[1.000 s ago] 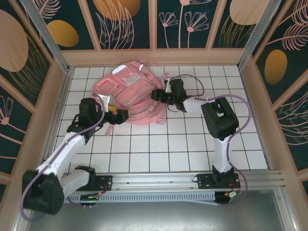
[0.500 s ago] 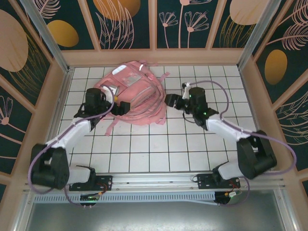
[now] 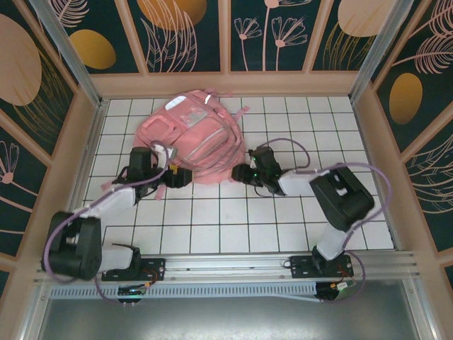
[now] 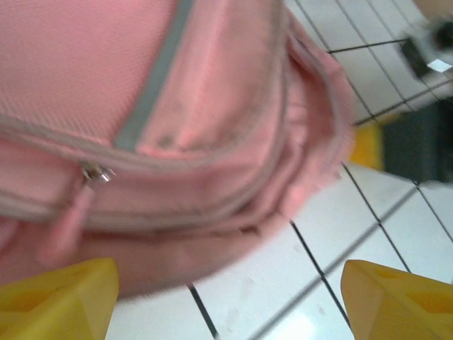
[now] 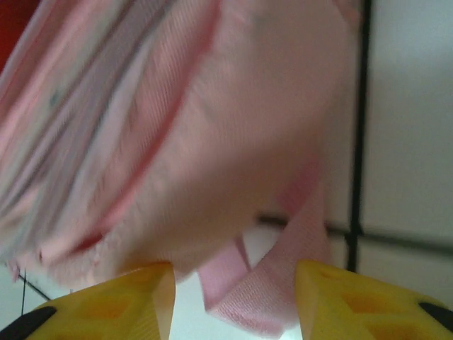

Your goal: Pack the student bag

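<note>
At the left gripper, the two yellow fingers stand wide apart and clamp nothing; white tile shows in the gap, and the lower edge of the pink bag lies just beyond the tips. A zip pull hangs on the bag's side above the left-hand finger, below a grey strip that runs up the fabric. The right gripper has its yellow fingers partly apart, with a looped pink strap lying loose in the gap; whether it touches either finger cannot be told, as the view is blurred. From above, the left gripper sits at the bag's near left edge and the right gripper at its near right edge, both low over the table. The bag lies flat on the white tiled table, toward the far left, its straps trailing onto the tiles around it.
</note>
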Action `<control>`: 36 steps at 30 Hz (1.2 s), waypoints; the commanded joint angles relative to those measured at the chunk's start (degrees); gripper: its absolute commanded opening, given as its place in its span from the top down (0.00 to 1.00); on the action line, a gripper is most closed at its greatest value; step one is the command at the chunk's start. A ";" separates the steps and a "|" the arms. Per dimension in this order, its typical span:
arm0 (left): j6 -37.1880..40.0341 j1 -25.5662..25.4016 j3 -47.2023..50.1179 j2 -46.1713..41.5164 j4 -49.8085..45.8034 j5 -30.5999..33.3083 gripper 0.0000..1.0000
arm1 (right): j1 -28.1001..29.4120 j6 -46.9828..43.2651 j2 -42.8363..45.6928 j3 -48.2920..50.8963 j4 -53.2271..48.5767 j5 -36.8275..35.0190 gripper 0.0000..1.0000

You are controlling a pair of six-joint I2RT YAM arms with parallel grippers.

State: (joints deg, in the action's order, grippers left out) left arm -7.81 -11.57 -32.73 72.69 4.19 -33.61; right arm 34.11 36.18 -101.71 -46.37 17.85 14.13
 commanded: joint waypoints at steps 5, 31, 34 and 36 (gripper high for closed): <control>1.99 0.09 0.33 -14.30 -2.87 -6.23 0.15 | -5.87 -1.84 -8.28 -14.47 3.15 3.62 0.53; 0.20 -1.98 -26.31 33.70 2.23 0.30 0.31 | 3.50 -0.55 25.36 1.71 -7.39 -6.22 0.42; -5.28 -6.67 -19.30 27.88 5.74 -3.27 0.30 | 3.51 -1.34 25.23 1.81 -8.87 -6.67 0.44; -10.13 -9.70 -15.84 23.25 8.51 -6.43 0.30 | 3.47 -1.64 24.28 1.98 -9.10 -6.66 0.45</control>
State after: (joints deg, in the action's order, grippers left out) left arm -8.23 -16.36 -53.19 100.66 10.83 -29.45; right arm 37.41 35.00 -77.69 -44.82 10.11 9.19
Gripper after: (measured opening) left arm 0.697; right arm 0.552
